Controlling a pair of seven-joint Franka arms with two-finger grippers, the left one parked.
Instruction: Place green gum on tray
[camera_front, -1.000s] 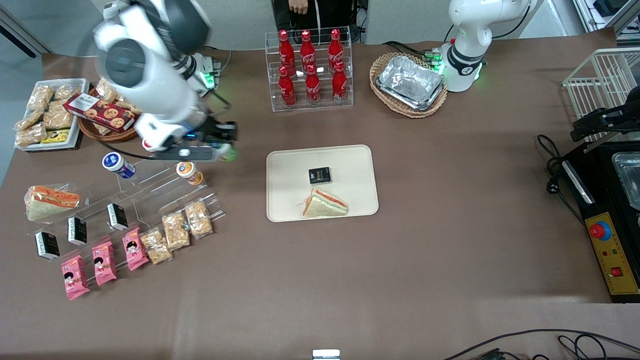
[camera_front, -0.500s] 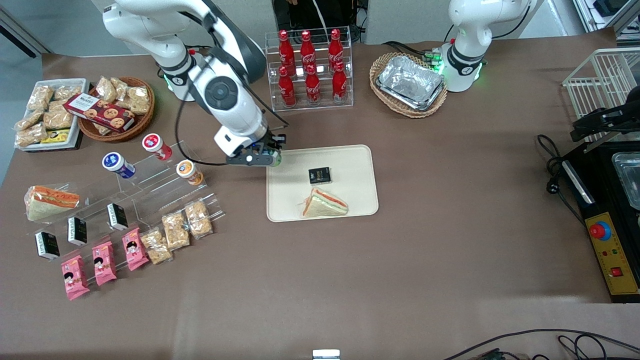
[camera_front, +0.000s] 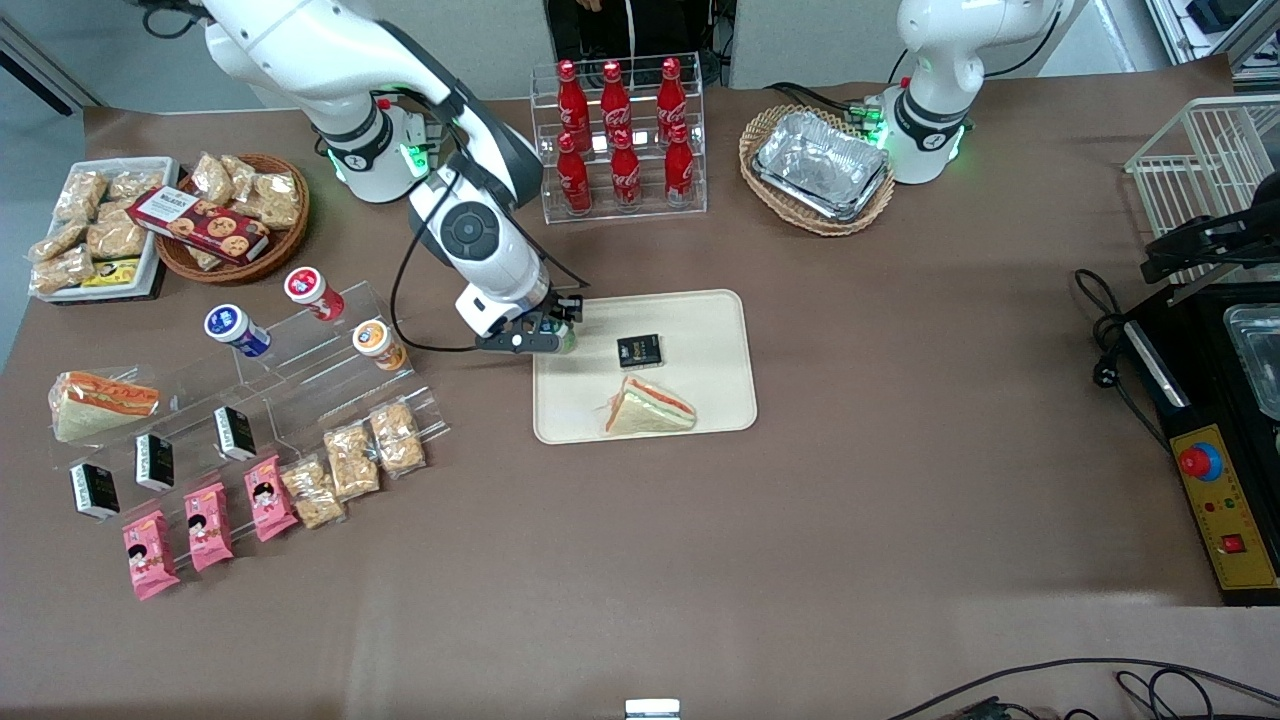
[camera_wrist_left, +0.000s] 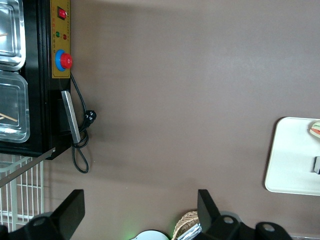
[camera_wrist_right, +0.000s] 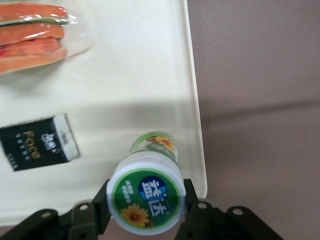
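Pincer: we see the pincer pinching the green gum by its lid end, one finger on each side, held above the tray's edge nearest the working arm.
Green gum: in the wrist view its lid faces the camera and its body points down at the tray; we cannot tell whether its base touches.
Tray: it carries a black packet beside the gum and a wrapped sandwich nearer the front camera than the packet.
Bench: the brown bench surrounds the tray, with an acrylic snack rack toward the working arm's end.
Progress: we judge pick-up and carry done; lowering, release and retreat remain.
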